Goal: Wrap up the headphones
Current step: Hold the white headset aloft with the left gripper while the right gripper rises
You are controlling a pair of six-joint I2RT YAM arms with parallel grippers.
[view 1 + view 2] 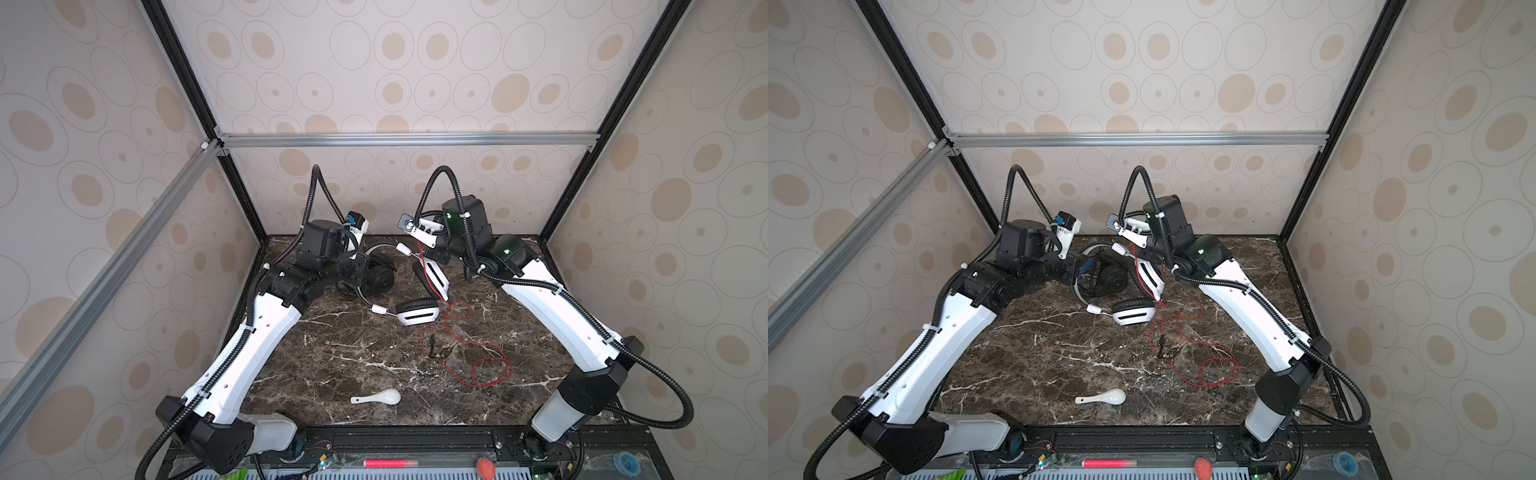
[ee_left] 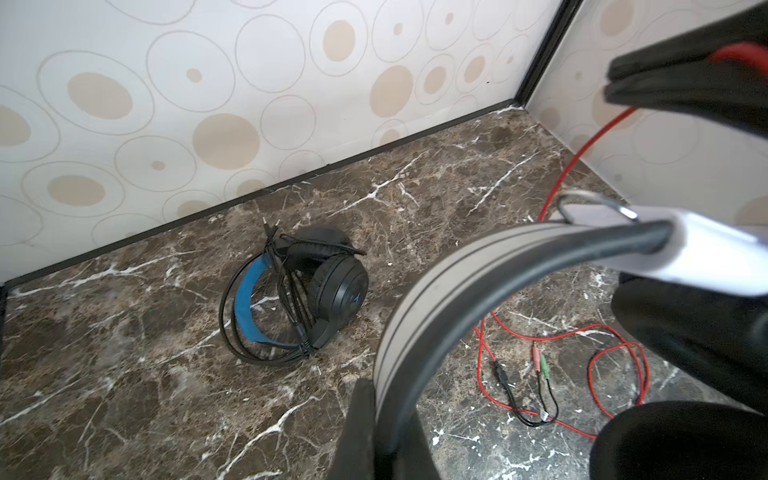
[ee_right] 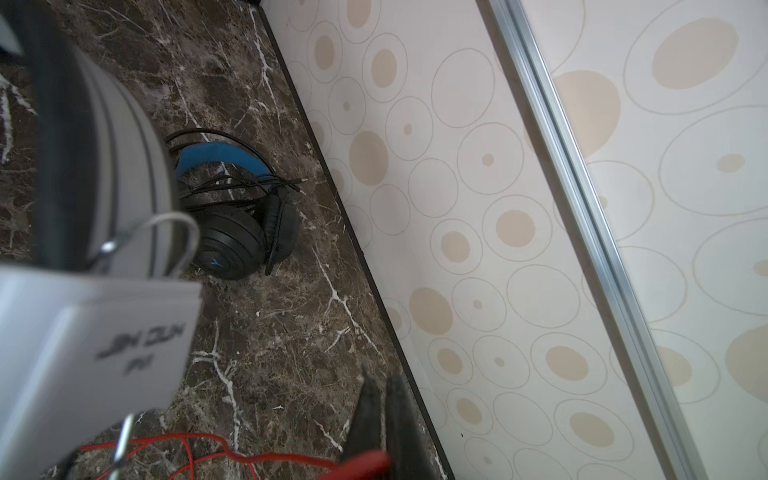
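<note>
The white headphones (image 1: 417,316) (image 1: 1133,312) are raised at the back of the table, both earcups hanging above the marble. My left gripper (image 2: 388,399) is shut on their grey-and-black headband (image 2: 436,286). Their red cord (image 1: 490,370) (image 2: 615,345) loops loosely over the table and rises to my right gripper (image 3: 380,382) (image 2: 607,85), which is shut on it beside the upper earcup. The black headphones (image 2: 316,291) (image 3: 232,241) (image 1: 380,276) with the blue inner band lie behind, near the back wall, their thin black cord bundled around them.
A small white spoon (image 1: 380,397) (image 1: 1105,398) lies near the front edge of the marble table (image 1: 332,361). The cord's pink and green plugs (image 2: 540,361) rest on the marble. Patterned walls close in the back and both sides.
</note>
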